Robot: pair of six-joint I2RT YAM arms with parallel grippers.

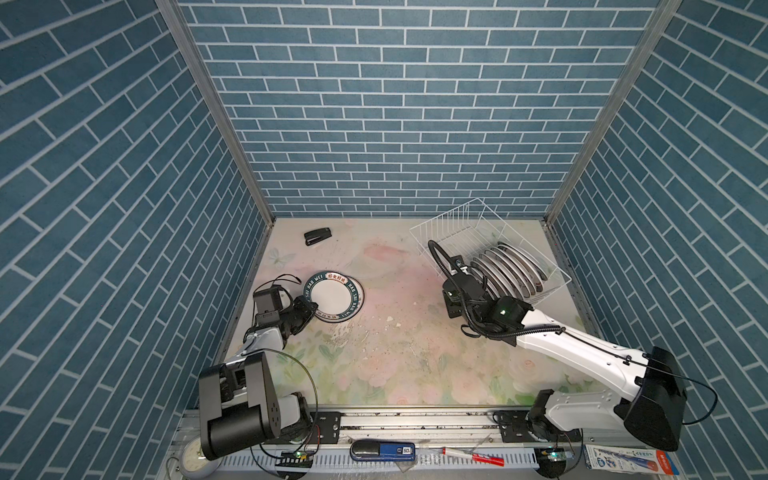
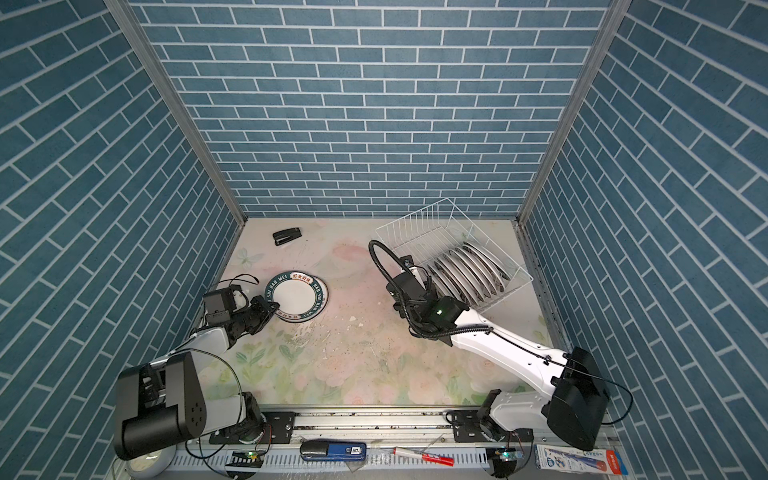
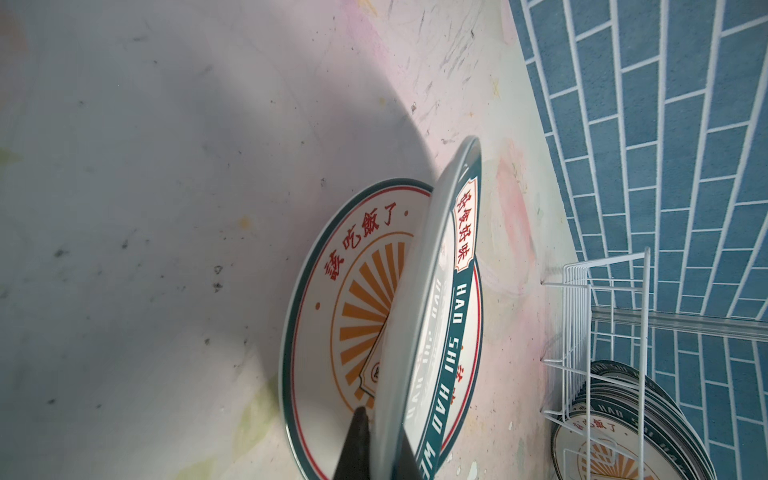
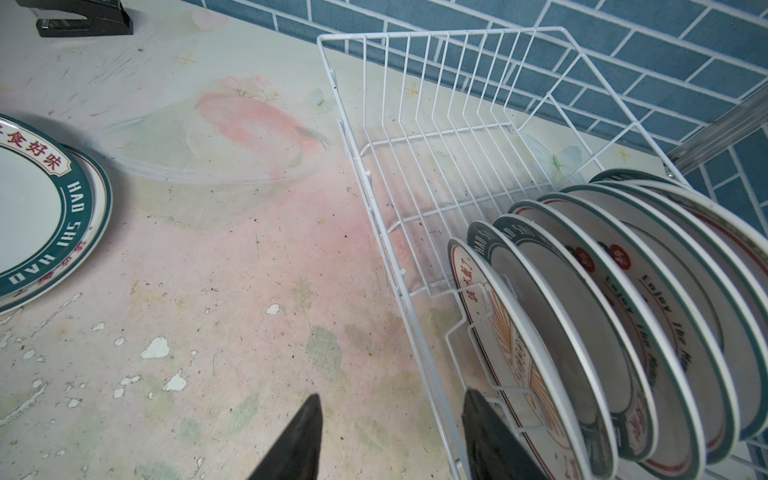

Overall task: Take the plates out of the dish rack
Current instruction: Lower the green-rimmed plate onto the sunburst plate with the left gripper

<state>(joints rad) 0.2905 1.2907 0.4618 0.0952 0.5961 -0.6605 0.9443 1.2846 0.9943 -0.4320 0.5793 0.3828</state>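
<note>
A white wire dish rack (image 1: 453, 226) (image 2: 415, 230) (image 4: 432, 137), rectangular with flared sides, sits askew near the table's far right corner in both top views. About eight round white plates (image 1: 511, 270) (image 2: 469, 270) (image 4: 582, 311) with green rims stand on edge, packed side by side, at its nearer end. Well apart on the left, a white plate with a broad dark-green lettered rim (image 1: 332, 297) (image 3: 436, 291) is angled over a white plate with an orange sunburst and red characters (image 3: 357, 316), which lies flat.
</note>
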